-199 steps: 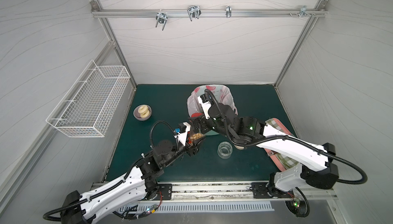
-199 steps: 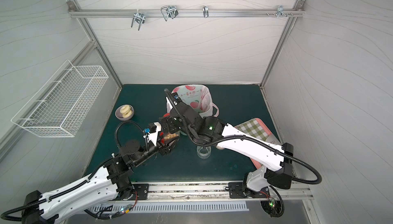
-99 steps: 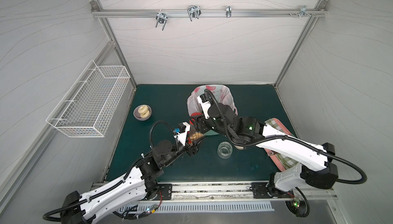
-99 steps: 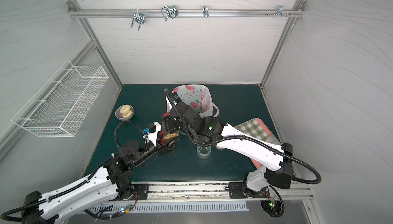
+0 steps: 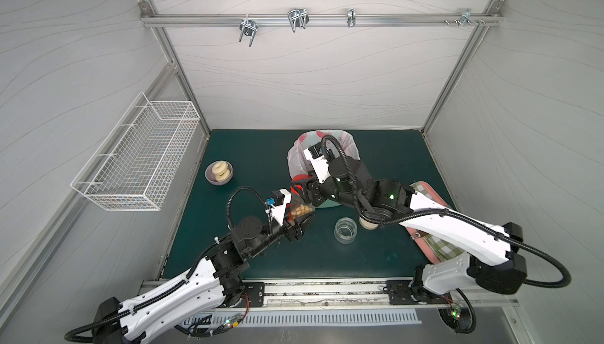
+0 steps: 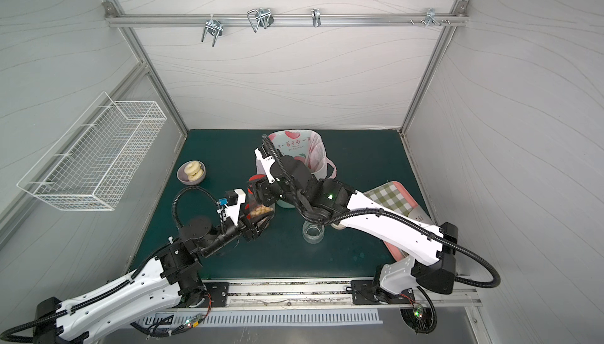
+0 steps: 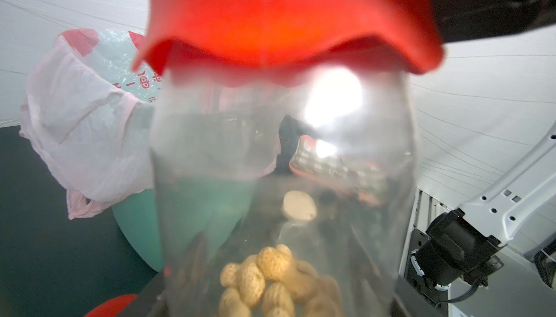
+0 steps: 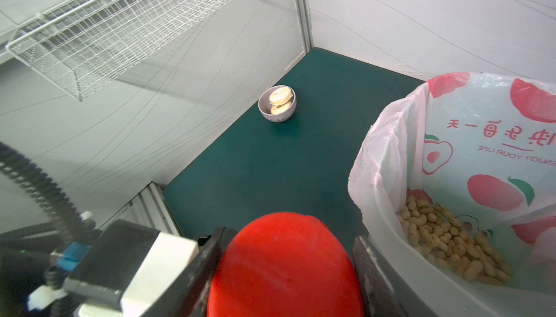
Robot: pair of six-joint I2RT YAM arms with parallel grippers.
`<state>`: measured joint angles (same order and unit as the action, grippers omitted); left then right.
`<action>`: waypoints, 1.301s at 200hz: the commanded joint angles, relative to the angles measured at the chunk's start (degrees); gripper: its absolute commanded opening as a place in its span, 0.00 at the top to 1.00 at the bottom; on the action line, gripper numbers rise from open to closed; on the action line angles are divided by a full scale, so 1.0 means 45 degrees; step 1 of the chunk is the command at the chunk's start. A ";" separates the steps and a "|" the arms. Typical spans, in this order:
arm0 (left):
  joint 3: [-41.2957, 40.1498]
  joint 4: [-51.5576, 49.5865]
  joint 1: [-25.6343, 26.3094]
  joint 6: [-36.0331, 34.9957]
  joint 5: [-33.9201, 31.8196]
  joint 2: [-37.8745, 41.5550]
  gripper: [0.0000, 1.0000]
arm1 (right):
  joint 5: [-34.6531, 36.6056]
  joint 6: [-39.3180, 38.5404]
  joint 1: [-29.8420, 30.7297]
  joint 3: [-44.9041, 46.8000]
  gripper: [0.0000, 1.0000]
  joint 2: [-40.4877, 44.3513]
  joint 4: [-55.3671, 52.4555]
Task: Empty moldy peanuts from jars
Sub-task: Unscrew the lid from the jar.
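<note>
Mid-frame in both top views: clamps right gripper (image 8: pixel 287 249) onto red lid (image 8: pixel 285 273), jaws just narrowed from wide.
Holds jar (image 5: pixel 300 210) of moldy peanuts (image 7: pixel 264 276) firmly in left gripper (image 5: pixel 299 219), lower left of lined bin (image 5: pixel 294 159); sets up unscrewing, then pouring; leaves emptied jar (image 5: pixel 345 228) standing to the right.

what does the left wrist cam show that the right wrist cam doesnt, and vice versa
Only the left wrist view: the body of the clear cylindrical jar, with pale tan peanuts at its bottom. Only the right wrist view: a heap of peanuts inside the pink fruit-print plastic bag, a grey bowl of two pale ring pastries, and a white wire basket. Both: the jar's red screw lid and that bag.
</note>
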<state>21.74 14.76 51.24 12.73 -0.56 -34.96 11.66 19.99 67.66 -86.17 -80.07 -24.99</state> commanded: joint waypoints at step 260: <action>0.0952 0.1407 -0.0059 0.0120 0.3386 0.0129 0.66 | -1.3343 -0.0029 -0.3657 0.2137 0.58 0.2189 0.3445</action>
<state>23.55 19.25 51.51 12.82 17.37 -34.24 -43.59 18.68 51.13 -76.53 -71.77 -9.47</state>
